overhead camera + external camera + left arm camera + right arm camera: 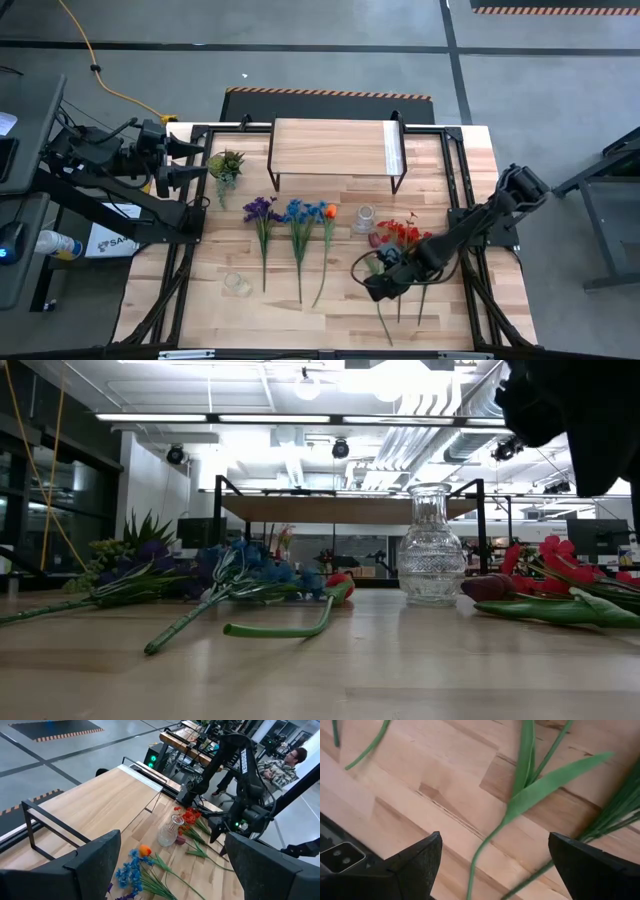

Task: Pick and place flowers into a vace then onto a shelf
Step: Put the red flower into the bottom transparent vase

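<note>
Flowers lie flat on the wooden table: purple [261, 210], blue [298, 212], orange [329, 211], and a red bunch [400, 232] whose stems [400, 300] run toward the near edge. A clear glass vase [365, 218] stands upright between them [431, 545]. The shelf [335, 150] stands at the far middle. My right gripper [385, 282] is open and points down over the red flowers' stems. In its wrist view a green stem and leaf [520, 802] lie below the gap between the fingers [495, 855]. My left gripper [192, 160] waits open, raised at the far left.
A small green spiky plant [226, 165] stands left of the shelf. A small clear glass [238, 284] sits near the front left. Black frame rails [180, 270] run along both table sides. A person [285, 762] sits beyond the table's right side.
</note>
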`<state>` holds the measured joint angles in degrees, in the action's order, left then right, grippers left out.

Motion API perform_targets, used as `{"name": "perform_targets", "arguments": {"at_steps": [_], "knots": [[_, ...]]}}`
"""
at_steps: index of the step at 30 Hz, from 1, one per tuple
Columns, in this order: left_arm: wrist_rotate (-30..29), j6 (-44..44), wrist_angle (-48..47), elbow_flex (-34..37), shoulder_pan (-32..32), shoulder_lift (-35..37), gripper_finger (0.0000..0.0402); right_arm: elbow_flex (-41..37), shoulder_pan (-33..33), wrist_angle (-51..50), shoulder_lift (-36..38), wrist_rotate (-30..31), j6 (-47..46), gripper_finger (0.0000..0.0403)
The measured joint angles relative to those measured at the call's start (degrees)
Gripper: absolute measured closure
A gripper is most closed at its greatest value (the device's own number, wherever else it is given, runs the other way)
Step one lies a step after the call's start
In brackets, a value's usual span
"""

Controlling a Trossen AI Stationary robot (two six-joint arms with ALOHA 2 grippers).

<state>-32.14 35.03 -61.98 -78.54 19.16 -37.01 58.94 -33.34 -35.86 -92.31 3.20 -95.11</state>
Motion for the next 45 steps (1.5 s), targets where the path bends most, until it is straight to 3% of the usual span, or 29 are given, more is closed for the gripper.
{"name": "perform_targets", "arguments": {"at_steps": [18, 35, 45], "knots": [[0.0, 0.0, 0.0, 0.0, 0.0, 0.0, 0.0012, 0.0, 0.7, 0.3, -5.9, -0.8, -0.5, 0.0052], [0.0, 0.0, -0.8, 0.0, 0.0, 0.0, 0.0012, 0.0, 4.2, 0.0, -6.7, -0.1, 0.7, 0.0053], [0.0, 0.0, -2.7, 0.0, 0.0, 0.0, 0.0012, 0.3, 4.2, 1.1, -10.9, -2.5, -1.6, 0.0053]]}}
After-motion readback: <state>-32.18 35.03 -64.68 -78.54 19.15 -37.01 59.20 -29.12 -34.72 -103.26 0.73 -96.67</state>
